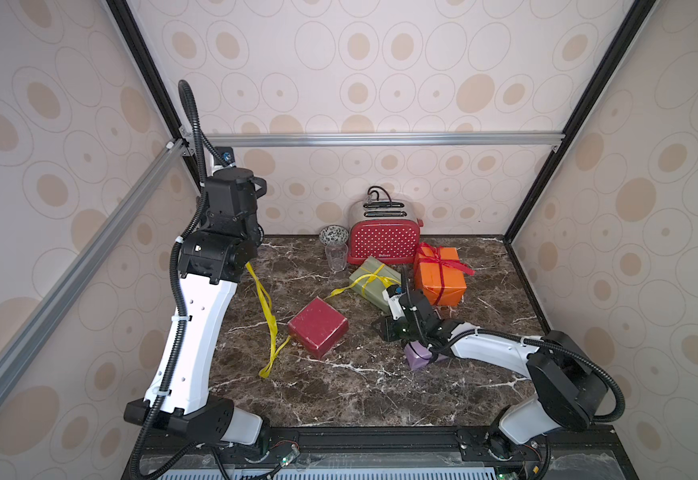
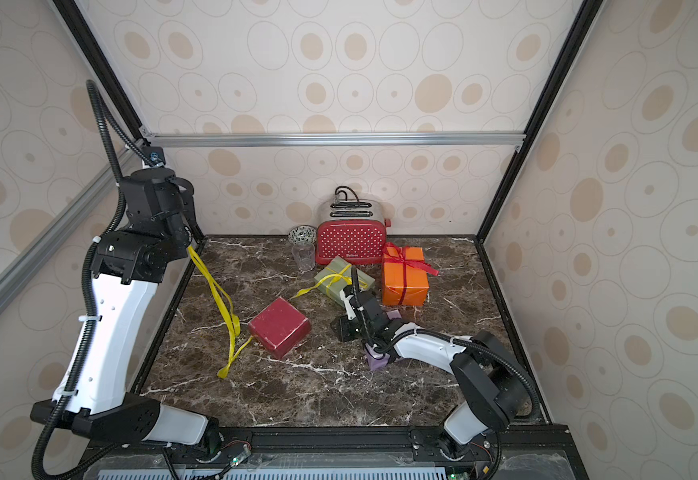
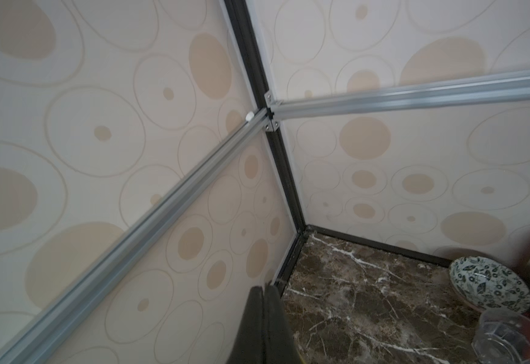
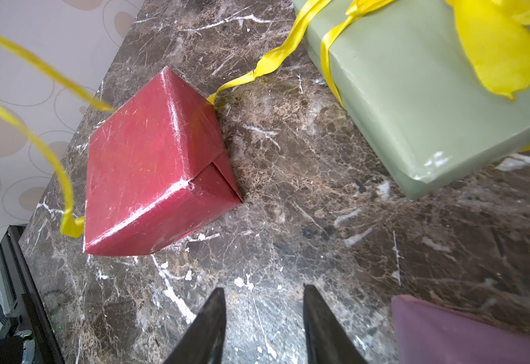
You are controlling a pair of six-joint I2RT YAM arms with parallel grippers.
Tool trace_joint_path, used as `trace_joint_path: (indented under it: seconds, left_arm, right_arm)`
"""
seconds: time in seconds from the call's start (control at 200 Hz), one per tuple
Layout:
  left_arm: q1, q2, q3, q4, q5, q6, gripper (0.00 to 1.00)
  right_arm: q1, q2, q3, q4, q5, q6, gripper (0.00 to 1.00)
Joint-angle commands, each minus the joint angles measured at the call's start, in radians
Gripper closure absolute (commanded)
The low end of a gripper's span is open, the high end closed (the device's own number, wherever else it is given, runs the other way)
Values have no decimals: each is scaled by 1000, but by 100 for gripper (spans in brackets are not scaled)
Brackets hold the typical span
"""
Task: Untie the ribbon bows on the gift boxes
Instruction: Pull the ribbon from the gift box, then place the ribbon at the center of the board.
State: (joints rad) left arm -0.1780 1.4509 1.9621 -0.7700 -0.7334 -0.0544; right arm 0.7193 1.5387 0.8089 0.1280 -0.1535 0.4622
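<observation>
Of the four paper-wrapped rectangular boxes we count, the nearest, the lilac purple box [image 1: 418,356], lies mostly hidden under the right arm. Beside it the right gripper [image 4: 263,288] hangs over the dark marble tabletop [image 1: 360,395], its jaws parted with nothing between them. It is aimed at the dark red box [image 1: 317,326], whose paper is scuffed and which sits with one corner turned toward the front.

We see three ribbons. A loose yellow ribbon [image 1: 273,328], thin flat satin, touches that box's left corner and slants up and back to the left gripper [image 3: 264,286], clenched on it high at the far left. Farther back, the olive green box [image 4: 415,119] lies with its long axis running far-left to near-right. A second yellow ribbon [image 1: 374,272] binds it, one tail trailing toward the dark red box. Farthest, the bright orange box [image 1: 426,282] carries a red ribbon bow [image 1: 436,257] on top.
</observation>
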Motion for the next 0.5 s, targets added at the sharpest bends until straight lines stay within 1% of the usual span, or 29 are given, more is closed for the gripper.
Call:
trace_joint_path:
  seconds: [0.0, 0.09, 0.286, 0.351, 0.416, 0.491]
  left_arm:
    - [62, 8, -20, -103, 1, -148, 100]
    - [94, 30, -40, -130, -6, -183, 100]
    - [98, 60, -182, -115, -14, -214, 100]
    - [103, 82, -227, -116, 7, -227, 100]
    - [120, 110, -268, -129, 49, -255, 100]
    - [139, 130, -318, -127, 93, -290, 100]
  right_arm:
    - [11, -26, -8, 14, 14, -7, 58]
    - [11, -27, -8, 13, 17, -7, 58]
    - [11, -49, -22, 17, 47, -8, 58]
    - [12, -65, -34, 24, 70, -9, 58]
    - [11, -90, -47, 25, 113, -9, 58]
    - [11, -145, -82, 35, 202, -5, 59]
